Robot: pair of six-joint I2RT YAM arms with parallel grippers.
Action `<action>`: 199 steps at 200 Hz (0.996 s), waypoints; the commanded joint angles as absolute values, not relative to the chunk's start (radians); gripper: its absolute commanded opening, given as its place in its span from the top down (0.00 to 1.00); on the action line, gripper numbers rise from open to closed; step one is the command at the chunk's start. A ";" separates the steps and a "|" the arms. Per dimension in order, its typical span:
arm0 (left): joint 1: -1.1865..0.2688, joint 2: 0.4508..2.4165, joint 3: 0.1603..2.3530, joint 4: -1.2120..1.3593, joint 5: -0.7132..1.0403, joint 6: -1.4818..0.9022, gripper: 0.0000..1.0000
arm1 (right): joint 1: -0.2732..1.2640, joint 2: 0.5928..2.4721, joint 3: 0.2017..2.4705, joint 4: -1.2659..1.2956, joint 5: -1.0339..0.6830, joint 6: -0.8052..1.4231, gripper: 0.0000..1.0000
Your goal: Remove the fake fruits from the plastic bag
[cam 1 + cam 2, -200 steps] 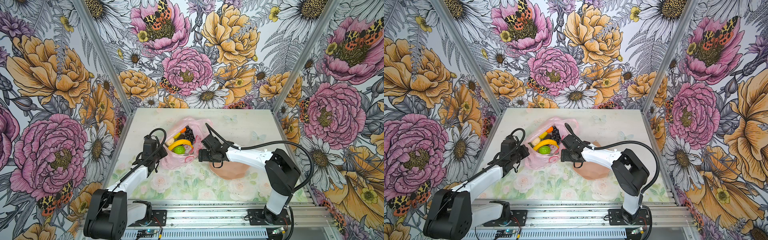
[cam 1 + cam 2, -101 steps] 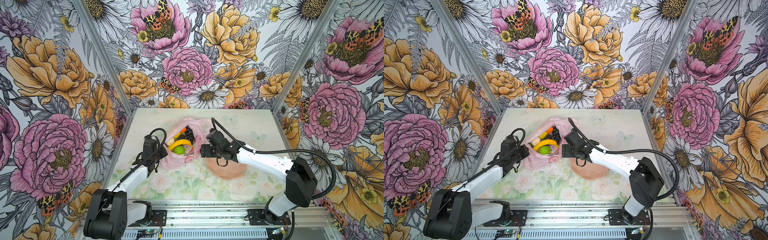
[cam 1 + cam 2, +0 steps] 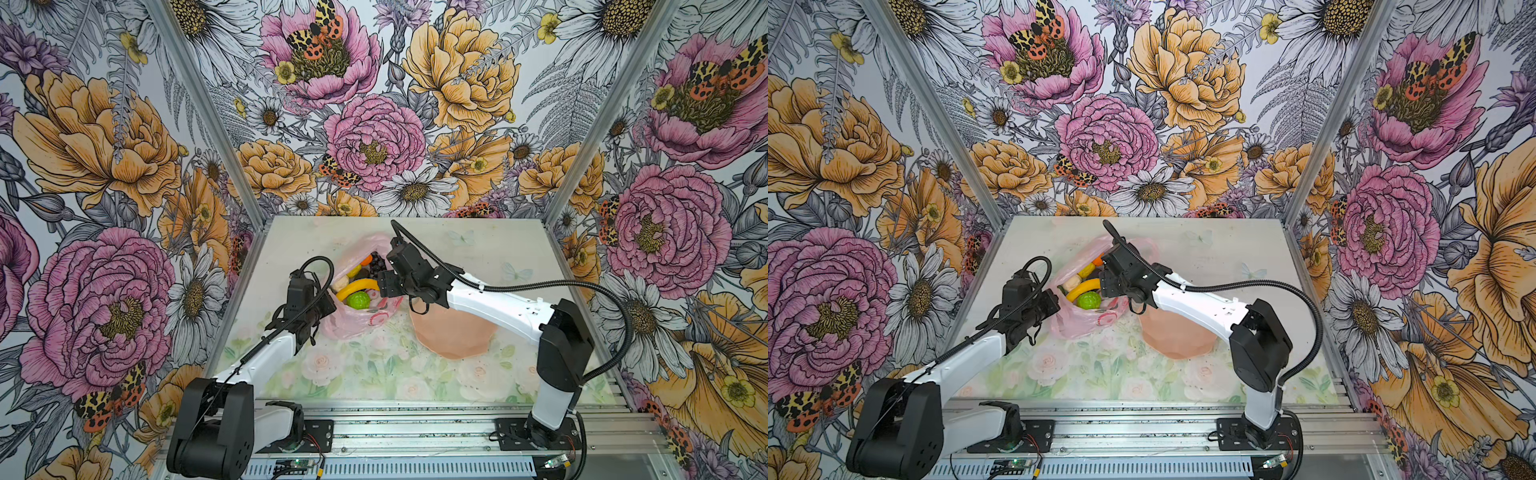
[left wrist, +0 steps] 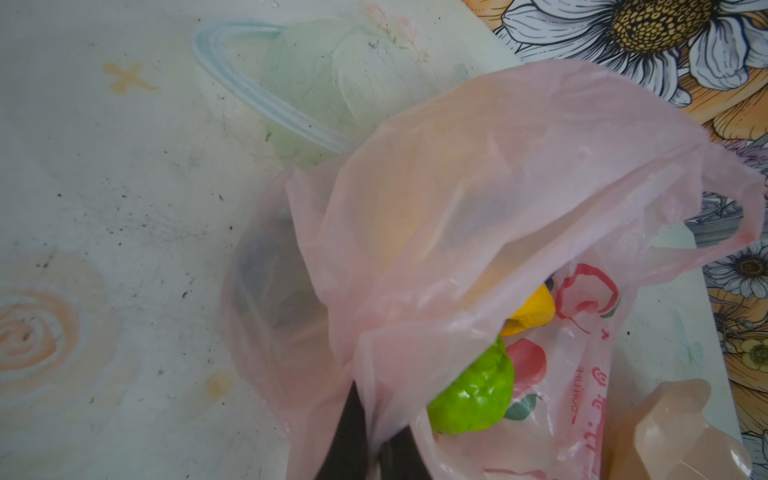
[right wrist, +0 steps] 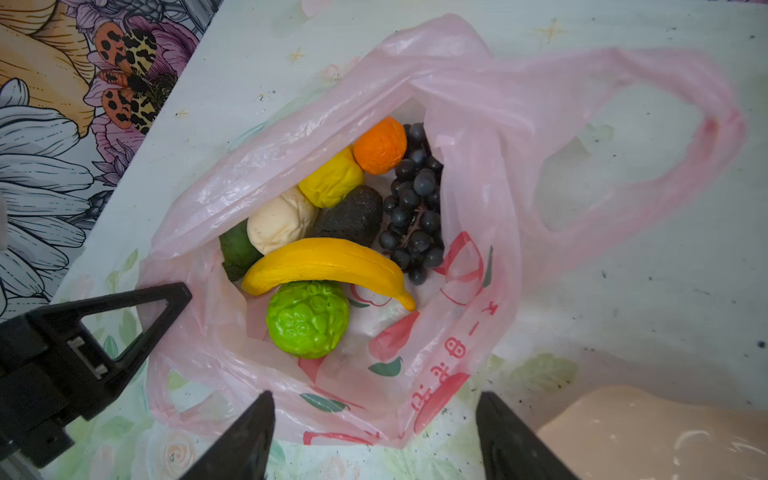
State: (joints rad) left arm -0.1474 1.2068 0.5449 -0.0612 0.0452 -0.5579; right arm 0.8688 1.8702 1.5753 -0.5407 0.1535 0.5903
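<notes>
Pincers, two. Item one, left pincer (image 3: pixel 328 304): clenched on the near-left rim of the plastic bag (image 3: pixel 357 323). The left wrist view shows thin film pinched between its dark fingers (image 4: pixel 353 432). Item two, right pincer (image 3: pixel 384 286): released, jaws spread wide, hanging above the bag's mouth near the middle of the frame in both top views. In the right wrist view its fingertips (image 5: pixel 253 428) stand well apart over the bag's printed wall.

Container: plastic bag, pale pink, translucent, crinkled, with red and white circles and lettering on one wall. It lies on the desk (image 3: pixel 498 257) just left of frame centre, mouth gaping upward. One loop handle (image 5: pixel 706 124) is spread on the desk, away from the pile.

Contents: fake fruits (image 3: pixel 1084 287), all inside the bag.
- banana (image 5: pixel 328 262): long, yellow, lying across the pile
- bumpy green citrus (image 5: pixel 307 318): touching the banana's inner curve
- cream pear (image 5: pixel 280 222)
- dark avocado (image 5: pixel 349 218)
- bumpy yellow citrus (image 5: pixel 330 178)
- orange (image 5: pixel 380 145)
- dark grape bunch (image 5: pixel 415 199): against the bag wall, beside the avocado
- dark green fruit (image 5: pixel 237 253): partly hidden under the pear and the rim

Adjacent: plate (image 3: pixel 453 336), peach, on the desk right of the bag and lower in the frame, partly behind the right arm. It sits just beside the bag; contact cannot be told.
</notes>
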 commanded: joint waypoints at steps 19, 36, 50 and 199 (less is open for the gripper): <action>-0.160 1.214 0.551 -0.034 0.035 -0.534 0.92 | 0.907 2.012 1.684 -0.546 0.113 0.670 0.23; -0.161 1.216 0.552 -0.033 0.038 -0.532 0.92 | 0.912 2.059 1.717 -0.542 0.083 0.693 0.24; -0.161 1.215 0.552 -0.034 0.038 -0.533 0.92 | 0.917 2.095 1.743 -0.538 0.070 0.701 0.24; -0.145 1.226 0.549 -0.030 0.053 -0.543 0.92 | 0.913 2.295 1.885 -0.537 0.059 0.717 0.16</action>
